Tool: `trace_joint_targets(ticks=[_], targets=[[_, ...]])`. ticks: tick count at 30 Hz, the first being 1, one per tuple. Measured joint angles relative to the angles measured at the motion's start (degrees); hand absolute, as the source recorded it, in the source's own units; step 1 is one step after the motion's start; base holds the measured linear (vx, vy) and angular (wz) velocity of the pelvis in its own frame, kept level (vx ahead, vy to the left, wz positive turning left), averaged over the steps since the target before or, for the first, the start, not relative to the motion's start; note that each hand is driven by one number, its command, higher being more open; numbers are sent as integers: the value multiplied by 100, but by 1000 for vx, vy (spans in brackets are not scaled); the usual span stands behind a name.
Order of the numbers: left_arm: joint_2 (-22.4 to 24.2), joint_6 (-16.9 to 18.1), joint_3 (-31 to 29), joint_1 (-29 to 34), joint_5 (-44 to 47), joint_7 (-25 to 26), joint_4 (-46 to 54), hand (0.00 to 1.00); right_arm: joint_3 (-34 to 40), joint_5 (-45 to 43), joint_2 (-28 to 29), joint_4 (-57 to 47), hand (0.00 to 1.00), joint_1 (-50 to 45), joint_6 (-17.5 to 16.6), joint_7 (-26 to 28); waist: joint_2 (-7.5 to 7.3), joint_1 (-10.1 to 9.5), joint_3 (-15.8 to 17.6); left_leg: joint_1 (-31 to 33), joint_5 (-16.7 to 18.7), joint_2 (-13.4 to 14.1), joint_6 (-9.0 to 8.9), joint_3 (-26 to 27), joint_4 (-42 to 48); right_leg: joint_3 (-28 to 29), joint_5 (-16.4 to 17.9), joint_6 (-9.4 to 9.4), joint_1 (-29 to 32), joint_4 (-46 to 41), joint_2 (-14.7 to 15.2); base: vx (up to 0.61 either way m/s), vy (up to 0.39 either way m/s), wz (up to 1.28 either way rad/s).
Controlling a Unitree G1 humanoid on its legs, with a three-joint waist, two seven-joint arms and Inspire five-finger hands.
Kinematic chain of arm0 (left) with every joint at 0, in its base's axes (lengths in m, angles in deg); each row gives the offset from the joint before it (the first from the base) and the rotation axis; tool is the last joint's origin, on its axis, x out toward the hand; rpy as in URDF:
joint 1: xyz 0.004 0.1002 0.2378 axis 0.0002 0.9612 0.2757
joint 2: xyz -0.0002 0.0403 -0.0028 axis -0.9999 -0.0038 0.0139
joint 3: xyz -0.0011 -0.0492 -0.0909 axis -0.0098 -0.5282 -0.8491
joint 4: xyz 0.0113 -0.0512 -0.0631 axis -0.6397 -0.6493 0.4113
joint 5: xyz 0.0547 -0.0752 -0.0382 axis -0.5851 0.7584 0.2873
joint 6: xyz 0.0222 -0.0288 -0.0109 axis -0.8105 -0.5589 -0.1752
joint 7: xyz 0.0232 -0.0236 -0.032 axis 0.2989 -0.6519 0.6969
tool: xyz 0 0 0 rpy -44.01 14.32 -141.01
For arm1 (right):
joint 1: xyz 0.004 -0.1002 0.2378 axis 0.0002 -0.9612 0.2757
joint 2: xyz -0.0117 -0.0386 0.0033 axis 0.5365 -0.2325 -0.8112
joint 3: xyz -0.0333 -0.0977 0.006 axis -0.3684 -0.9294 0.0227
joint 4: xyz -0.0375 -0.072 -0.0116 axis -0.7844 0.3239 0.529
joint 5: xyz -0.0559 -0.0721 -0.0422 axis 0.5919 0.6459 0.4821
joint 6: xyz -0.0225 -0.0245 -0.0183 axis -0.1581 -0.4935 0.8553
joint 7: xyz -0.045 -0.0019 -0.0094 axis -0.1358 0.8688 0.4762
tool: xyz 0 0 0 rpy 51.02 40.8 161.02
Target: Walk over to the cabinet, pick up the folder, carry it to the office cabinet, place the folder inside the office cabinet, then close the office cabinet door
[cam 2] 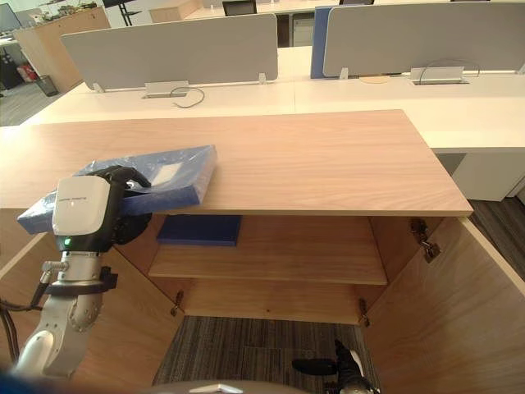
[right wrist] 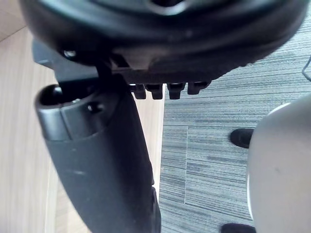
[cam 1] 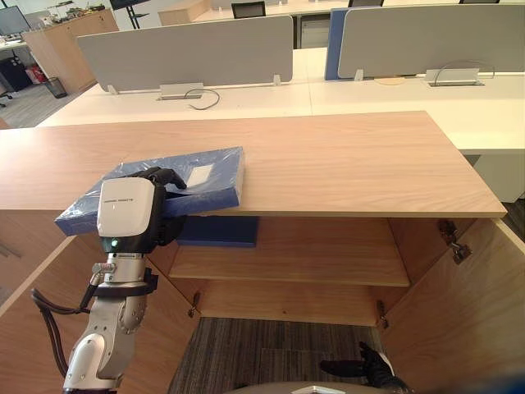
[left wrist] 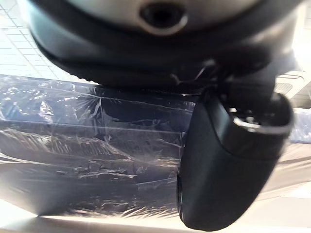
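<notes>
Risk, in my judgement: the folder [cam 1: 205, 176] is sitting in glossy plastic wrap [left wrist: 73, 121], so it is likely to slide in my grip once its weight is coming off the wood. I am gripping it towards its near left end, so the far end may droop and pivot as it lifts. On the way down it could catch the front edge of the cabinet top [cam 1: 344, 164]. A second folder [cam 1: 217, 231] is occupying the left end of the shelf [cam 1: 328, 263], and a collision there is possible.

Position: the folder is lying flat at the front left of the cabinet top, with its near left corner overhanging the front edge. My left hand [cam 1: 166, 182] is clamping that overhanging part, fingers [cam 1: 174, 176] curling over the upper face. My thumb [left wrist: 228, 165] is lying against the wrapped surface. The grip looks closed on the folder, though the contact under it is hidden.

My right hand [cam 1: 361, 365] is hanging low in front of the open cabinet near the right door [cam 1: 459, 312], fingers relaxed and holding nothing.
</notes>
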State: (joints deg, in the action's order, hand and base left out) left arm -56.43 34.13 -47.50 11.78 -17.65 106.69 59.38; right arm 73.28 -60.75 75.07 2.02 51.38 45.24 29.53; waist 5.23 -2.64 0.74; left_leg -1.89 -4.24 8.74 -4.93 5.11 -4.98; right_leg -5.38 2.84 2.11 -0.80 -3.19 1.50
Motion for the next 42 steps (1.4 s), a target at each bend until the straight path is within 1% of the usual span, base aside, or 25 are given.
trace_joint_targets(ticks=[1, 2, 4, 6, 9, 12, 14, 15, 17, 19, 20, 21, 22, 23, 24, 25, 26, 28, 29, 30, 32, 34, 35, 38, 42], targets=[[101, 5, 9, 80, 2, -4, 196, 0, 6, 0, 4, 0, 100, -13, 0, -3, -9, -1, 5, 0, 4, -2, -4, 4, 0, 5, -1, 2, -1, 6, 2, 4, 24, -3], [396, 34, 114, 300, 30, -19, 676, 0, 23, -14, 4, 2, 100, -46, 5, -12, -30, -22, 6, 7, 11, -7, -10, 8, 1, 9, -3, 4, -4, 16, 6, 0, 0, 0], [702, 192, 244, 490, 108, -23, 974, 0, 20, -13, 14, 4, 100, -57, 5, -20, -47, -44, 1, 10, 12, -9, -12, 4, 2, 4, -3, 5, -20, 23, 7, 0, 0, 0], [1029, 421, 450, 671, 504, -57, 1297, 0, 21, -15, 19, 4, 100, -83, 5, -20, -55, -50, -2, 13, 12, -8, -12, -11, 2, -15, -2, 5, -28, 23, 5, -3, 3, 2], [1326, 589, 594, 813, 1072, -208, 1545, 0, 74, -25, 19, 4, 100, -97, 7, -20, -62, -43, 0, 14, 12, -9, -12, -34, 2, -38, 1, 8, -41, 20, 7, -12, 5, 3], [1684, 701, 604, 945, 2136, -481, 1770, 0, 124, -38, 23, 4, 100, -104, 33, -20, -60, -45, -1, 17, 4, -13, -2, -90, 1, -88, 14, 15, -60, 6, 12, -26, 5, 9], [1981, 764, 536, 1008, 3682, -709, 1895, 0, 239, -80, 64, -3, 100, -103, 119, -13, -75, -39, 10, -10, -4, -25, 8, -166, 1, -170, 35, 28, -129, 4, 47, -23, 8, 17], [2058, 767, 466, 1050, 4090, -775, 1946, 0, 247, -104, 66, -4, 100, -105, 127, -17, -79, -28, 12, -17, -5, -31, 10, -188, 1, -189, 44, 29, -143, 1, 52, -17, 13, 15], [2326, 748, 163, 1242, 5518, -939, 2011, 0, 305, -302, 111, -63, 100, -149, 145, -22, -104, -26, 30, -18, -11, -48, 18, -239, 2, -231, 64, 39, -154, -14, 60, -9, 9, 12], [2491, 693, 19, 1368, 6150, -946, 2011, 0, 466, -415, 195, -174, 100, -191, 158, -34, -148, -30, 63, -25, -15, -58, 23, -251, 3, -246, 77, 47, -167, -36, 77, 1, 13, 6], [2684, 658, -77, 1421, 6603, -947, 2011, 0, 525, -654, 280, -387, 100, -294, 153, -113, -201, -35, 112, -51, -18, -68, 28, -241, 3, -243, 115, 52, -161, -110, 102, 0, 0, 0], [2740, 633, -98, 1421, 6795, -947, 2011, 0, 527, -784, 316, -490, 100, -358, 150, -154, -245, -35, 144, -68, -18, -72, 28, -230, 3, -236, 135, 55, -148, -148, 108, -15, 22, -4], [2793, 617, -106, 1421, 7059, -937, 2009, 0, 556, -964, 402, -721, 100, -448, 147, -203, -312, -35, 203, -112, -18, -75, 28, -203, 3, -215, 174, 54, -137, -226, 126, -27, 12, -15], [2859, 601, -77, 1423, 7364, -937, 2008, 0, 572, -1227, 585, -1276, 100, -700, 136, -319, -405, -33, 273, -179, -7, -84, 35, -118, 3, -148, 262, 65, -83, -400, 152, -36, 15, -27], [2898, 590, -42, 1423, 7504, -938, 2007, 0, 560, -1427, 703, -1666, 100, -858, 106, -399, -442, -31, 295, -217, 11, -94, 47, -31, 4, -74, 334, 71, -7, -540, 172, -27, 12, -33], [2933, 587, -10, 1425, 7581, -938, 2006, 0, 561, -1518, 781, -1941, 100, -972, 102, -437, -455, -22, 304, -245, 22, -104, 45, 24, 4, -30, 376, 76, 46, -635, 189, -19, 19, -47], [2960, 587, 114, 1447, 7747, -942, 2001, 0, 380, -1825, 870, -2649, 100, -1256, 91, -521, -480, -6, 308, -328, 61, -119, 50, 193, 3, 114, 494, 133, 160, -862, 238, -12, 18, -48], [2963, 587, 261, 1473, 7879, -967, 2000, 0, 215, -1962, 933, -3321, 100, -1483, 89, -587, -469, 12, 312, -390, 92, -160, 53, 361, 5, 265, 584, 156, 285, -1070, 280, -24, 37, -51], [2959, 586, 427, 1485, 7952, -1011, 1995, 0, 42, -2065, 957, -4144, 100, -1717, 86, -674, -436, 50, 305, -410, 117, -215, 50, 513, 6, 407, 677, 202, 447, -1294, 332, -28, 54, -62], [2960, 587, 527, 1492, 8009, -1091, 1994, 0, -40, -2059, 986, -4824, 100, -1850, 70, -745, -428, 82, 301, -420, 140, -261, 55, 681, 15, 552, 759, 219, 634, -1520, 366, -18, 44, -60], [2956, 586, 638, 1534, 8004, -1163, 1994, 0, -236, -2045, 1063, -5745, 100, -2002, 10, -826, -429, 134, 299, -440, 177, -307, 71, 860, 61, 695, 872, 261, 806, -1772, 406, -16, 28, -46], [2951, 586, 699, 1548, 8001, -1206, 1937, 0, -359, -1984, 1045, -6455, 100, -2025, -88, -884, -437, 167, 307, -516, 221, -323, 73, 1047, 85, 800, 960, 267, 905, -1962, 414, -11, 9, -44], [2947, 585, 736, 1548, 8000, -1217, 1874, 0, -408, -1755, 1041, -6868, 100, -2025, -155, -943, -437, 199, 305, -550, 248, -319, 47, 1117, 107, 828, 999, 269, 921, -2021, 412, -5, -1, -36], [2947, 585, 768, 1569, 8005, -1223, 1801, 0, -405, -1310, 1041, -7708, 100, -2030, -318, -1135, -436, 235, 296, -554, 310, -304, 33, 1191, 182, 864, 1077, 276, 995, -2153, 395, 7, -5, -16], [2918, 585, 808, 1561, 8046, -1246, 1680, 0, -464, -787, 1022, -8323, 100, -1976, -360, -1287, -397, 257, 264, -552, 367, -274, 53, 1211, 230, 870, 1094, 276, 990, -2154, 356, 15, 3, -4]])
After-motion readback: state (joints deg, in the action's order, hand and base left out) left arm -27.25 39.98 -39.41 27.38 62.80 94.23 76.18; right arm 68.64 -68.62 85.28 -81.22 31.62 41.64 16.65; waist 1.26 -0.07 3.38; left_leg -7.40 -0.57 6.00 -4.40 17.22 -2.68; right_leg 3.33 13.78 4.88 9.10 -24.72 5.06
